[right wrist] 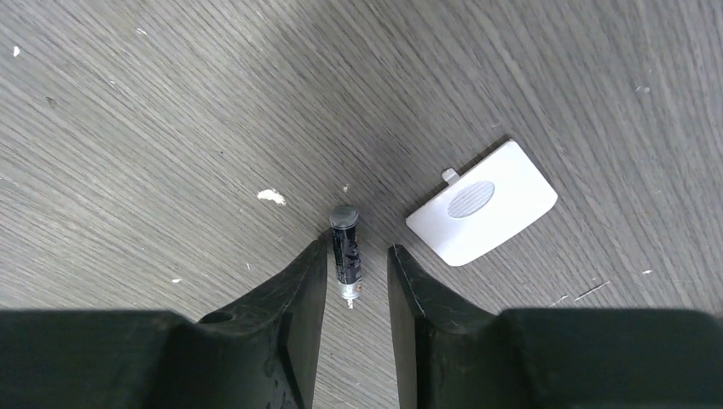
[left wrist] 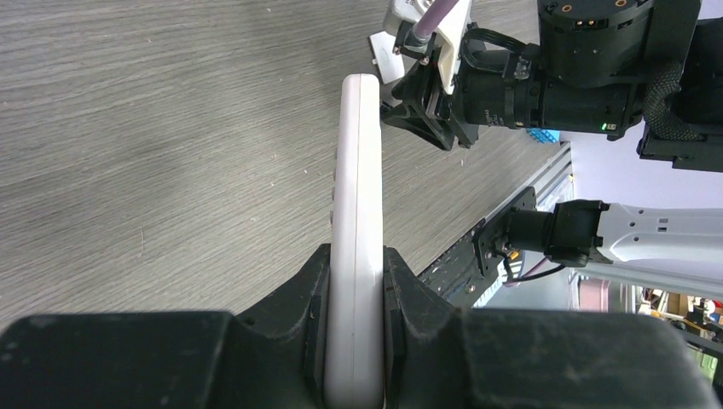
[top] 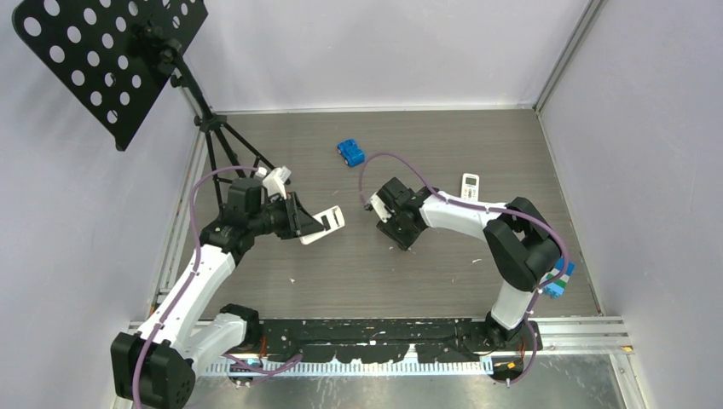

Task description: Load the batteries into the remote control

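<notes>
One battery [right wrist: 345,245] is in view: a slim dark cylinder with a paler cap. It lies on the wood-grain surface [right wrist: 170,102] between the fingers of the right claw [right wrist: 356,251].

Right claw: I read the jaws as part-way apart, straddling the battery. The finger [right wrist: 298,290] on the left of the wrist view sits against the battery or just beside it. A strip of bare surface shows between the battery and the other finger. I cannot confirm a grip. From overhead the claw [top: 399,241] points down at the surface near the middle, and the battery itself is hidden beneath it.

Battery cover [right wrist: 482,203]: a small white panel with a ribbed thumb patch and a tab. It lies flat on the surface just beside the battery and is not touching it.

Left claw [left wrist: 356,273]: clamped tight on the remote control [left wrist: 356,196], both pads pressed to its flat faces near one end. The white body is held edge-on and projects straight out from the claw. Overhead, the remote control [top: 322,225] points toward the right arm. I cannot tell whether its far end touches the surface.

Other items: a second remote [top: 471,184], white, lies beyond the right arm. A blue object [top: 350,152] sits farther back, well apart from both claws. A black perforated stand [top: 111,60] occupies the far left corner.
</notes>
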Robot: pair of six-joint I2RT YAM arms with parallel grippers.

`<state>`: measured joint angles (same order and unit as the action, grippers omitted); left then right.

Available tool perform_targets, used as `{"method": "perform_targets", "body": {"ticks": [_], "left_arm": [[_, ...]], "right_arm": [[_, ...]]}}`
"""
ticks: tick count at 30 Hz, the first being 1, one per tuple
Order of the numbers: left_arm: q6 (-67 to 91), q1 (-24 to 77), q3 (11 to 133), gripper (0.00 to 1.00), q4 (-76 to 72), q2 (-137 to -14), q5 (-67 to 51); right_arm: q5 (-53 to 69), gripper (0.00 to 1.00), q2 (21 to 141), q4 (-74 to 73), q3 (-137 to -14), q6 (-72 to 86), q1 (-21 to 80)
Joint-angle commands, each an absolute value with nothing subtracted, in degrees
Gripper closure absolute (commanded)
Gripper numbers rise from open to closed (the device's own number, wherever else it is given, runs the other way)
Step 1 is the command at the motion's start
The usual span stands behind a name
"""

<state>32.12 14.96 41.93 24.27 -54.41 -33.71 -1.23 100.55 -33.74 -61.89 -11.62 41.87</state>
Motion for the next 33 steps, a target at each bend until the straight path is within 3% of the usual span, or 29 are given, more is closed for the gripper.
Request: {"method": "perform_targets", "body": {"ticks": [1, 5, 10, 16, 20, 25, 33], "left_arm": [[31.42, 14.68, 43.63, 1.00, 22.13, -54.27, -35.46], [31.68, 14.68, 43.51, 1.00, 21.83, -54.43, -35.87], [36.32, 14.70, 40.85, 1.00, 15.73, -54.85, -39.68], [49.16, 14.77, 34.01, 1.00, -2.99, -58.13, -46.47], [55.12, 15.39, 31.26, 1.00, -12.71, -60.74, -48.10], [57.84, 15.99, 30.97, 1.00, -17.20, -63.72, -49.62], [59.34, 16.00, 31.55, 1.00, -18.28, -64.84, -51.77]], "right_arm": [[-1.97, 0.66, 103.01, -37.90, -63.02, -8.97, 41.92], [-1.94, 0.89, 104.51, -37.91, -64.23, -6.97, 41.92], [-4.96, 0.99, 101.69, -36.08, -66.25, -0.62, 41.92], [-3.51, 1.00, 90.07, -32.32, -67.08, 13.74, 41.92], [3.66, 1.00, 83.54, -33.54, -68.48, 17.70, 41.95], [13.66, 1.00, 81.02, -34.91, -71.42, 21.81, 42.11], [9.24, 1.00, 82.02, -35.22, -75.20, 22.58, 44.17]]}}
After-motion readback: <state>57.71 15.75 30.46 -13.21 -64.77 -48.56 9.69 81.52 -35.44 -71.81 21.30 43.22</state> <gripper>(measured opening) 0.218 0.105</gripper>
